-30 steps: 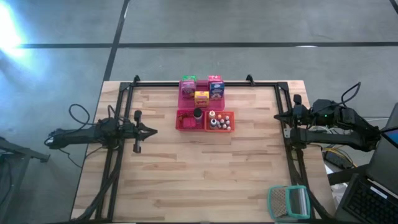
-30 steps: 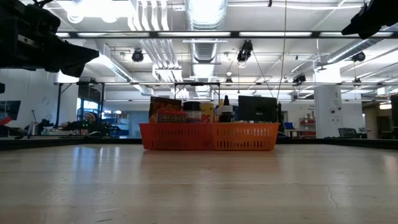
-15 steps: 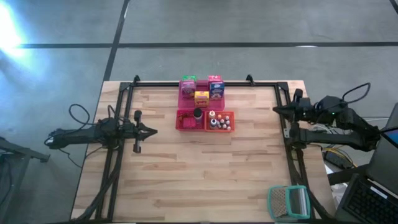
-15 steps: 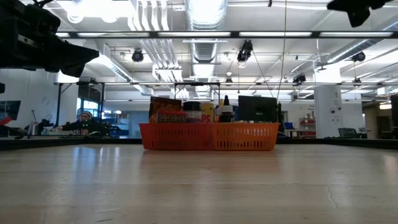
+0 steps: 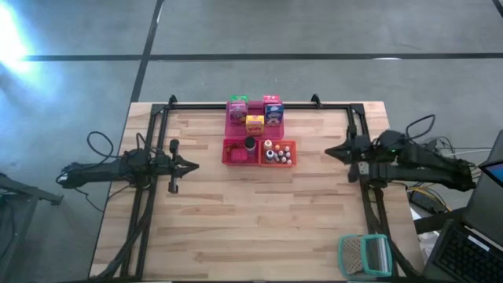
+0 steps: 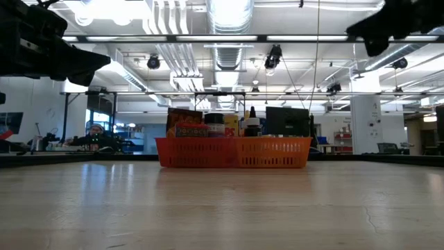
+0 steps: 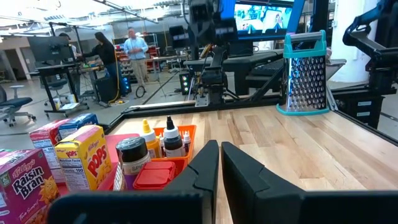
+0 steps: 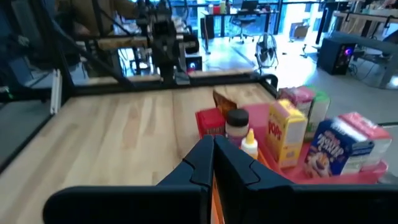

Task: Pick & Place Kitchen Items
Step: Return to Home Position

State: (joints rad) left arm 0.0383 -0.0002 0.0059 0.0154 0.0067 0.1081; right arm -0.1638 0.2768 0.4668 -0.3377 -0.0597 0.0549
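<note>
Kitchen items [image 5: 253, 123] sit packed in the pink tray [image 5: 233, 126], red tray [image 5: 225, 142] and orange tray [image 5: 294, 154], centre of the worktop [image 5: 251, 228] near its far edge. Left gripper [image 5: 192, 165] hovers at the left edge, right gripper [image 5: 330, 150] at the right edge. Both jaws are pressed together.

in the left wrist view, the pink-red carton [image 7: 22, 186] nearest the camera reads "kellogg's" in small script and "raisin bran" in large letters. just beside it, the yellow carton [image 7: 81, 163] carries "kellogg's" above "pops" in big red letters. in the right wrist view the yellow carton again shows red "pops" lettering, blurred. the print on the blue carton [image 8: 333, 155] is too soft to read.
</note>
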